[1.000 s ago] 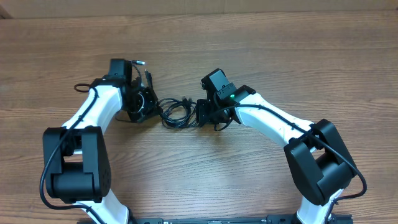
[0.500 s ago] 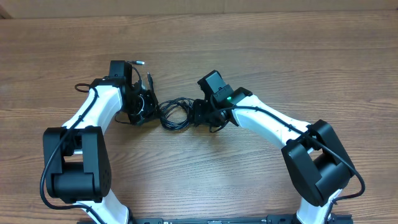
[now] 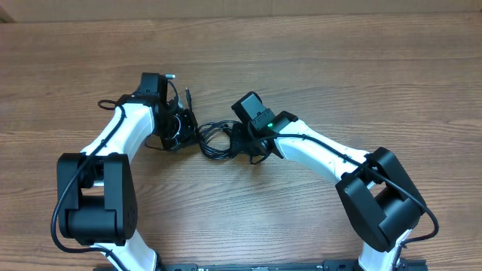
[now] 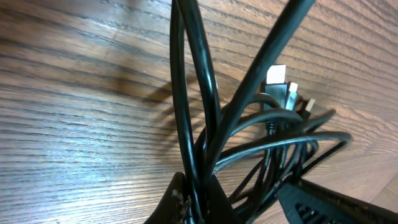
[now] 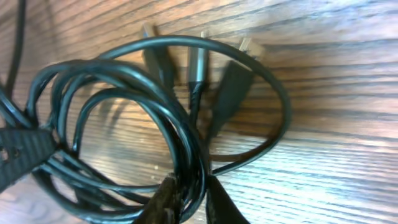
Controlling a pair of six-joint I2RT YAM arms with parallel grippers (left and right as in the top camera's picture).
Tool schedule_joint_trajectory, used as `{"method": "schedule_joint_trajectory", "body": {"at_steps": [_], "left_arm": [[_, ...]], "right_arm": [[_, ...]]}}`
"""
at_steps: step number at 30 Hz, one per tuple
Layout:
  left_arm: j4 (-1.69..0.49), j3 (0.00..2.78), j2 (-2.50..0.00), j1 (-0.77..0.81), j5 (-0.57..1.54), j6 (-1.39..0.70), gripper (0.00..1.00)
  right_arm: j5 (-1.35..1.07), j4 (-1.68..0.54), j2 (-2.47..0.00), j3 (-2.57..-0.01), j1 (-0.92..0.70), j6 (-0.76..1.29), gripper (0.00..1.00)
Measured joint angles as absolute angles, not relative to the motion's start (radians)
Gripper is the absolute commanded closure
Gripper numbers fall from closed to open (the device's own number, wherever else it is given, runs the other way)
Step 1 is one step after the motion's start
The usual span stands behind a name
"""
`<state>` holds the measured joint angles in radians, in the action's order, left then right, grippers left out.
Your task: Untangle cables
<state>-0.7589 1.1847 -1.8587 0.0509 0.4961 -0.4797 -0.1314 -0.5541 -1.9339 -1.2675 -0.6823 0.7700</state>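
Surface: your table (image 3: 376,75) is brown wood-grain, matte | far edge: paler tan strip (image 3: 301,6) | light: even, soft shadows

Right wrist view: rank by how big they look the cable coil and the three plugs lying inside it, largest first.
1. cable coil, which spans most of the frame.
2. right-hand plug, which has the broadest black body.
3. middle plug and left-hand plug: they look alike, and blur leaves their order unsure.

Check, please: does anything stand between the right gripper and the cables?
Nothing visible does. The right gripper is shut on strands of the cables, which pass between its fingers. The left gripper grips the same bundle from the other side, above the table.
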Motion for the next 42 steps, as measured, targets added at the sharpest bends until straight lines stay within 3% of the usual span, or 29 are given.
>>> {"method": "schedule_joint_trajectory", "body": {"at_steps": [14,26,30,32,33,36,42], "left_arm": [[-0.756,1.185,-1.859,0.053,0.524,-0.478,0.96],[-0.743,1.184,-1.863,-0.060,0.888,-0.336,0.95],[-0.773,1.184,-1.864,-0.068,0.851,-0.313,0.78],[-0.816,1.186,-1.864,-0.070,0.761,-0.307,0.57],[-0.829,1.186,-1.864,-0.070,0.720,-0.302,0.55],[-0.915,1.186,-1.864,-0.059,0.560,-0.313,0.75],[-0.969,1.186,-1.864,-0.022,0.509,-0.318,0.72]], "right_arm": [[-0.068,-0.432,-1.934,-1.171,-0.684,0.785,0.94],[-0.052,-0.288,-1.931,-1.092,-0.684,0.786,0.95],[-0.052,-0.291,-1.931,-1.091,-0.688,0.785,0.96],[-0.053,-0.294,-1.931,-1.091,-0.688,0.786,0.96],[-0.060,-0.297,-1.931,-1.092,-0.688,0.785,0.96],[-0.078,-0.313,-1.922,-1.092,-0.687,0.764,0.96],[-0.089,-0.334,-1.903,-1.091,-0.687,0.736,0.91]]}}
